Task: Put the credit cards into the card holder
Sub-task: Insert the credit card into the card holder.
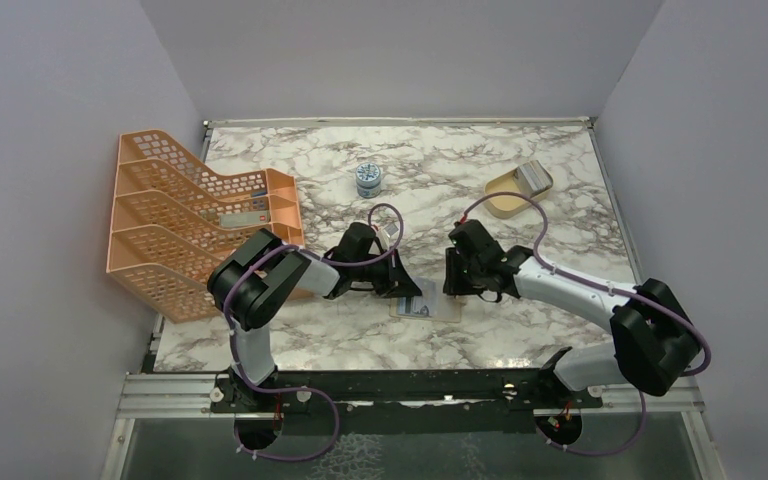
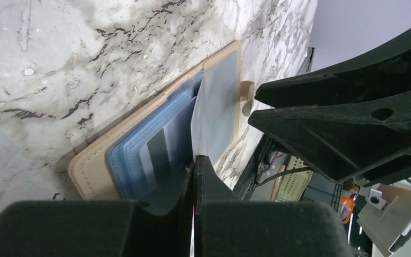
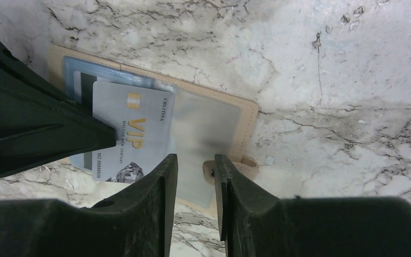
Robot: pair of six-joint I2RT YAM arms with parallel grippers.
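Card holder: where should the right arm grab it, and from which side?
Likely the snap tab on the tan edge of the card holder, from above. The holder lies open and flat on the marble, so its rim gives little to pinch; only the tab sticks out. The right gripper hangs there with jaws apart, away from the VIP card held by the left gripper.

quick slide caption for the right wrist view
Left pincer holds a VIP card over the open card holder; right pincer hovers by its snap tab.
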